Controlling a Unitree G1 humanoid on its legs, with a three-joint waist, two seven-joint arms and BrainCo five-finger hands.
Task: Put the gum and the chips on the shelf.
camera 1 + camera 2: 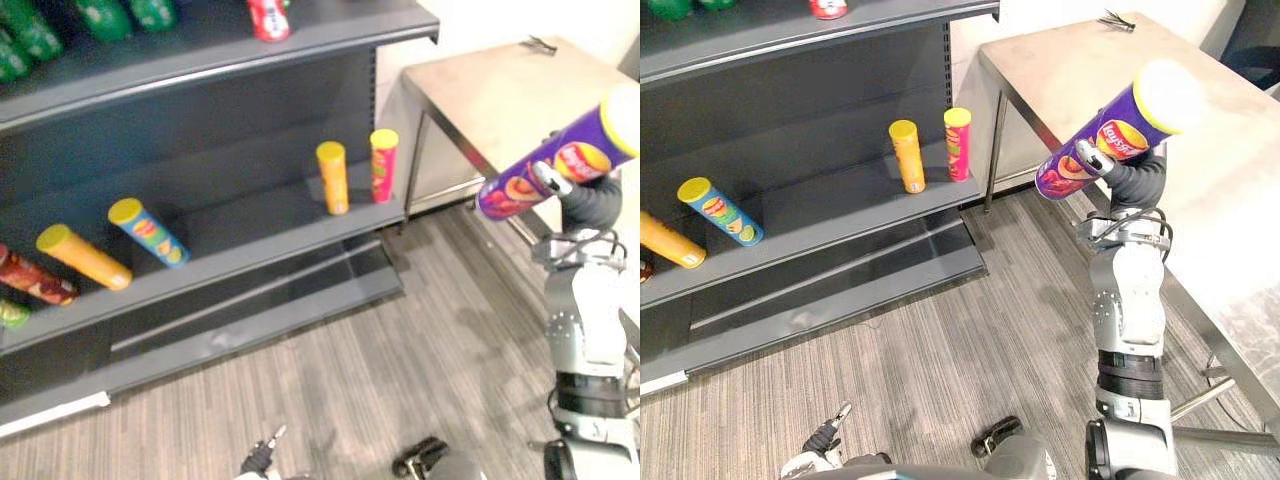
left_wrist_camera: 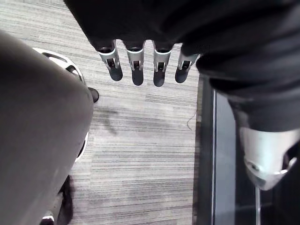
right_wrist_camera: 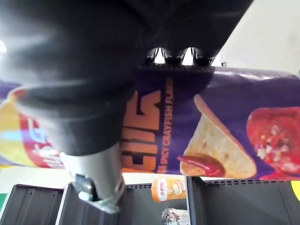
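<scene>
The right hand (image 1: 1132, 180) is gripping the purple chips can (image 1: 1110, 130), fingers curling round it, holding it tilted in the air between the desk (image 1: 1090, 60) and the shelf (image 1: 840, 215). The left hand (image 2: 136, 63) is hanging low over the floor (image 2: 140, 140), fingers straight.

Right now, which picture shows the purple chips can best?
The right eye view: the whole purple chips can, yellow lid included, sits tilted in the right hand. In the left eye view the picture's edge cuts its lid; the right wrist view shows a close stretch of its side.
</scene>
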